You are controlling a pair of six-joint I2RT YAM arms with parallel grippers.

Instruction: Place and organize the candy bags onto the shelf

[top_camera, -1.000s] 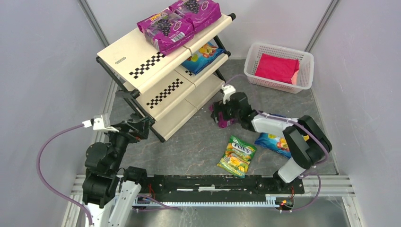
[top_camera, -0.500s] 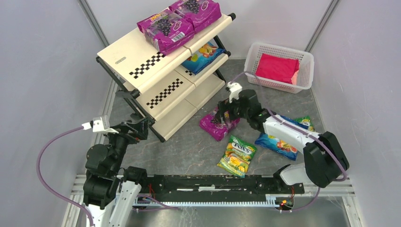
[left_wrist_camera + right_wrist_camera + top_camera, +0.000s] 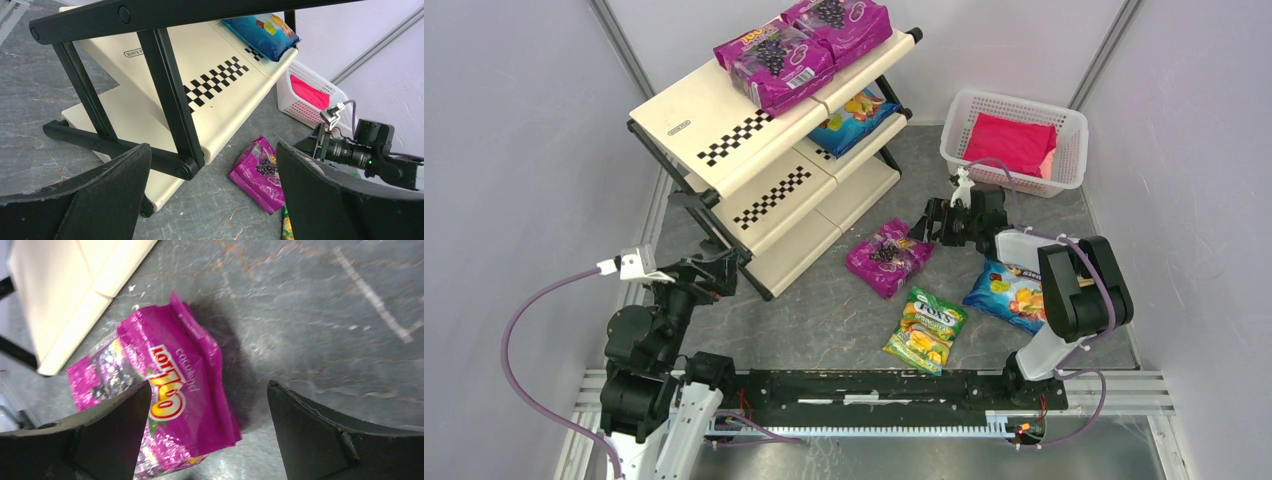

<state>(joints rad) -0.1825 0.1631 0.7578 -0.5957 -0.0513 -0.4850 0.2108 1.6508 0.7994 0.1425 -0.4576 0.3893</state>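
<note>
The cream shelf [image 3: 694, 115] stands at the back left. Two magenta grape bags [image 3: 774, 55] lie on its top tier, and a blue bag [image 3: 854, 118] lies on the middle tier. A third magenta bag [image 3: 888, 258] lies on the floor in front of the shelf. My right gripper [image 3: 936, 222] is open and empty just right of it. In the right wrist view this bag [image 3: 165, 405] lies beyond the spread jaws of the gripper [image 3: 210, 440]. A green-yellow bag [image 3: 926, 328] and a blue bag [image 3: 1009, 295] lie on the floor. My left gripper [image 3: 714, 270] is open and empty by the shelf's front leg.
A white perforated basket [image 3: 951, 140] at the back right holds a plain pink-red bundle [image 3: 1009, 143]. The shelf's black frame [image 3: 170, 100] stands close in front of my left gripper [image 3: 212, 200]. Grey walls enclose the floor on both sides.
My right gripper let go of the magenta bag, which now lies flat on the floor. The gripper drew back to the right. The left arm has barely moved.
</note>
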